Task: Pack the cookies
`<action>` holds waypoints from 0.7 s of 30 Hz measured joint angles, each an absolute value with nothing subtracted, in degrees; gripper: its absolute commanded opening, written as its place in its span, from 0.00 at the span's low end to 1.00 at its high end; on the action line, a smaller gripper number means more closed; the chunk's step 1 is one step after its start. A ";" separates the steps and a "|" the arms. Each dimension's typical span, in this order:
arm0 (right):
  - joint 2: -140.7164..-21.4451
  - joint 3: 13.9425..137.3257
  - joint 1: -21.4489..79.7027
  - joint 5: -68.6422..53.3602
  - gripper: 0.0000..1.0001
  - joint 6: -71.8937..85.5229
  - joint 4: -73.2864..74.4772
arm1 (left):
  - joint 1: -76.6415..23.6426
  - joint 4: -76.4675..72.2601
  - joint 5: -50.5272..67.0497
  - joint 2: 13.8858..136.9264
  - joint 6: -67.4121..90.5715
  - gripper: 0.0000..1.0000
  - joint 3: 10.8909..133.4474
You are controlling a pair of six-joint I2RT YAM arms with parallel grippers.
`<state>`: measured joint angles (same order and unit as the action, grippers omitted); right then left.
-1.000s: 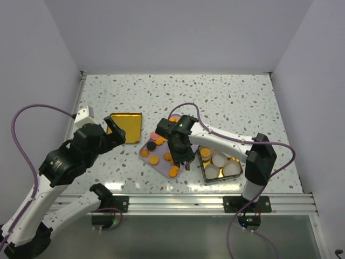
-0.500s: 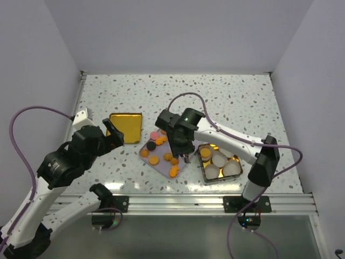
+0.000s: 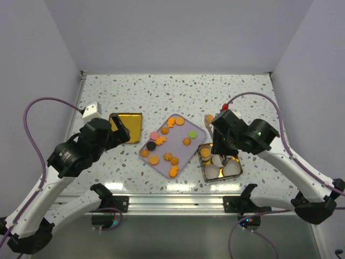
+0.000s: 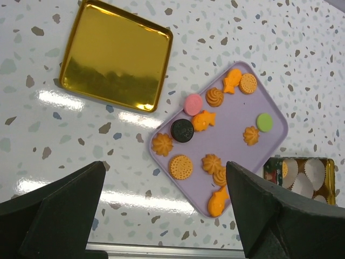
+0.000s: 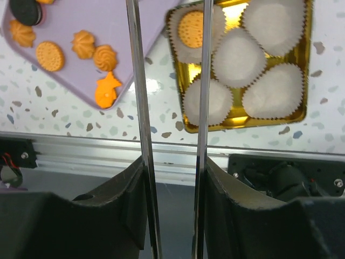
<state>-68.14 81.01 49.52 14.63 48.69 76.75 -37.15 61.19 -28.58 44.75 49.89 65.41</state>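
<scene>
Most cookies lie on a lavender tray, mid-frame: orange, plus pink, green and black. Lower right, a gold tin holds white paper cups — one carries a patterned cookie. Gold lid upper left. Left gripper spread wide; right gripper parted, empty — tips cut off.

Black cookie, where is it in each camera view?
Top external: black cookie sits at the left end of the purple tray.
Left wrist: near picture centre, by the tray's left edge.
Right wrist: top left corner, partly cut off.
Shared landmark: the purple tray.
</scene>
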 measured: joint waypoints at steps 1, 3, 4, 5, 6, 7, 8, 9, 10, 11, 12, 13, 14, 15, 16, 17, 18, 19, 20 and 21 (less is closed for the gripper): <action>-66.08 79.22 48.45 14.70 0.42 49.28 76.95 | -37.15 60.64 -28.27 45.28 49.82 1.00 65.41; -62.98 76.55 47.16 14.74 0.42 50.46 77.43 | -37.15 59.46 -27.49 46.33 49.67 1.00 65.41; -61.58 75.18 46.89 14.70 0.41 51.18 77.47 | -37.15 58.78 -27.00 46.74 49.65 1.00 65.41; -60.34 73.82 46.78 14.63 0.42 51.92 77.47 | -37.15 58.28 -26.63 47.18 49.63 1.00 65.41; -59.37 72.60 46.78 14.48 0.42 52.64 77.60 | -37.15 57.39 -26.04 47.83 49.60 1.00 65.39; -58.57 71.37 46.78 14.37 0.42 53.39 77.60 | -37.15 56.86 -25.63 48.25 49.43 1.00 65.39; -57.84 70.06 46.78 14.26 0.42 54.17 77.49 | -37.15 56.21 -25.15 48.82 49.30 1.00 65.36; -57.21 68.86 46.78 14.11 0.42 54.87 77.58 | -37.15 55.64 -24.60 49.34 49.21 1.00 65.34; -56.64 67.75 46.78 14.02 0.42 55.57 77.58 | -37.15 55.13 -24.12 49.80 48.95 1.00 65.34; -56.03 66.65 46.78 13.98 0.43 56.18 77.49 | -37.15 54.54 -23.66 50.28 48.84 1.00 65.34; -55.48 65.58 46.78 13.96 0.43 56.77 77.56 | -37.15 54.06 -23.16 50.65 48.84 1.00 65.34; -54.96 64.62 46.74 13.93 0.43 57.30 77.58 | -37.15 53.63 -22.72 50.96 48.82 1.00 65.34; -54.52 63.75 46.72 13.89 0.43 57.76 77.56 | -37.15 53.30 -22.41 51.18 48.82 1.00 65.34; -54.15 62.96 46.63 13.87 0.43 58.17 77.58 | -37.15 53.06 -22.13 51.33 48.82 1.00 65.34; -53.89 62.37 46.50 13.82 0.43 58.52 77.58 | -37.15 52.88 -21.85 51.37 48.82 1.00 65.34; -53.74 61.89 46.44 13.82 0.43 58.87 77.58 | -37.15 52.75 -21.63 51.37 48.84 1.00 65.34; -53.58 61.39 46.44 13.85 0.44 59.16 77.52 | -37.15 52.71 -21.39 51.31 48.84 1.00 65.34; -53.54 60.99 46.41 13.85 0.44 59.37 77.56 | -37.15 52.71 -21.23 51.22 48.86 1.00 65.34; -53.47 60.55 46.37 13.85 0.44 59.55 77.47 | -37.15 52.71 -21.12 51.13 48.88 1.00 65.34; -53.47 60.07 46.30 13.85 0.44 59.66 77.52 | -37.15 52.71 -21.02 50.98 48.90 1.00 65.34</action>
